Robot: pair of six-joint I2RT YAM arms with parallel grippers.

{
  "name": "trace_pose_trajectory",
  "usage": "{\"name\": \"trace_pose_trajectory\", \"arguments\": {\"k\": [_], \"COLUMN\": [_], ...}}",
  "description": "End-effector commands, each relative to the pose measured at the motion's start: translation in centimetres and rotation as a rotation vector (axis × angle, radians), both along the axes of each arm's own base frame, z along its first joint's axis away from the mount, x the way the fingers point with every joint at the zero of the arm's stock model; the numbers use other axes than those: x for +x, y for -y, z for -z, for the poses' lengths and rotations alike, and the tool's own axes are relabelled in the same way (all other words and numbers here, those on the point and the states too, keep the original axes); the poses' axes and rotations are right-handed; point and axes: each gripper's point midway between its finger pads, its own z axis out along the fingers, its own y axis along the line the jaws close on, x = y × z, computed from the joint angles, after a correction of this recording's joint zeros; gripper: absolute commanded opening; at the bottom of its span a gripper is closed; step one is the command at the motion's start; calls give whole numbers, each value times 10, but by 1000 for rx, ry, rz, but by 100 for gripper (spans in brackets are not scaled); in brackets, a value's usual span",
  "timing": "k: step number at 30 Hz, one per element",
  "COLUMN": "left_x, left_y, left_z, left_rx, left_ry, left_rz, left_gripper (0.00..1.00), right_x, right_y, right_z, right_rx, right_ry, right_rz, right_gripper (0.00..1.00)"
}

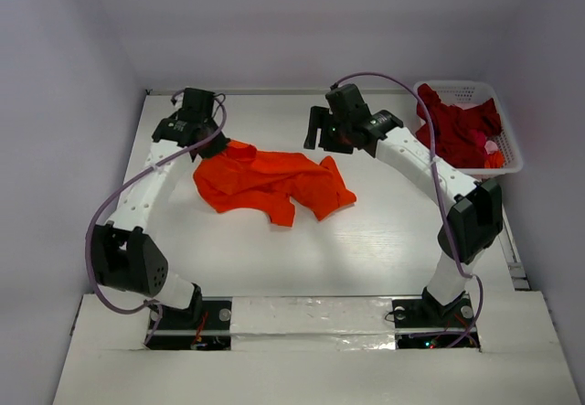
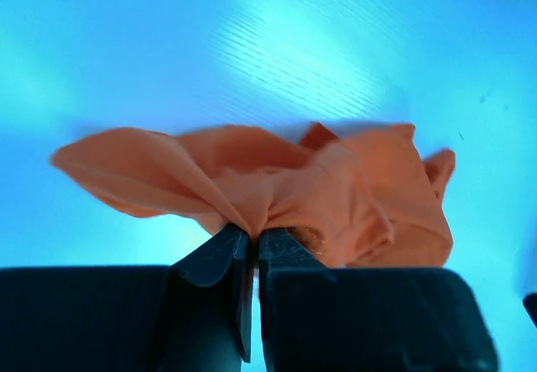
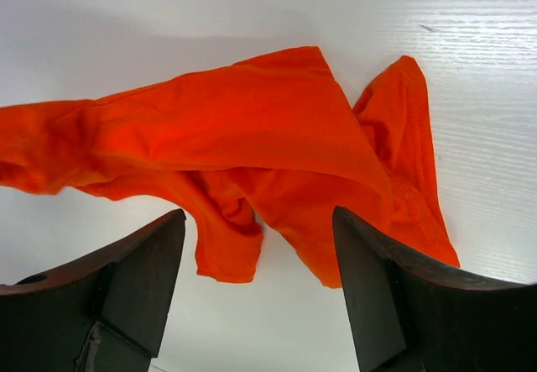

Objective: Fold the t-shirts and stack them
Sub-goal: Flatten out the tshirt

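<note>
Desk (image 1: 366, 250): a white, wood-grained surface enclosed by pale walls, with both arm bases bolted at its near edge.

Orange t-shirt (image 1: 274, 184): lay crumpled and unfolded on the desk, left of centre and between the two arms. Its far-left corner was gathered into the left claw. The rest spread rightward in loose folds and ended in a sleeve-like flap at the right.

Left claw (image 2: 254, 239): was clenched on a pinch of the orange t-shirt's edge. In the left wrist view the jaws stood almost together, with cloth bunched between them and fanning out beyond the tips.

Right claw (image 3: 258, 221): was released, with its jaws wide apart and nothing grasped. In the top view it hung near the far edge of the orange t-shirt, towards the garment's right half. In the right wrist view the cloth lay on the desk beyond the fingers and apart from them.

Crimson t-shirt (image 1: 454, 123): was heaped inside the basket, with part of it draped over the basket's far-left rim.

Basket (image 1: 514, 154): white latticed plastic, stood at the far-right corner of the desk, well apart from the orange t-shirt.

Small bright patch (image 1: 494, 154): orange and pink, sat in the basket against the crimson cloth; what it was could not be told.

Cables (image 1: 96, 240): purple, looped along each arm.
</note>
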Motion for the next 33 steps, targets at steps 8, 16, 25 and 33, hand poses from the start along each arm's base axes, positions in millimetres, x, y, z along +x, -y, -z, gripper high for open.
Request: {"name": "trace_pose_trajectory", "arguments": {"k": [8,16,25,33], "left_x": [5,5,-6,-9], "left_y": [-76,-89,-132,-153], "left_z": [-50,-48,-47,-7], "left_rx": [19,17,11,-80], "left_ry": [100,98,106,48], "left_rz": [-87,-108,-243,-319], "left_gripper": [0,0,0,0], "right_x": [4,8,3,2], "right_y": [-4,-12,-9,-13], "right_z": [-3,7,10,1], "right_rx": [29,19,22,28], "right_ry": [30,2,-8,-11], "right_rz": [-7,-39,-30,-57], "right_gripper": [76,76,76,77]}}
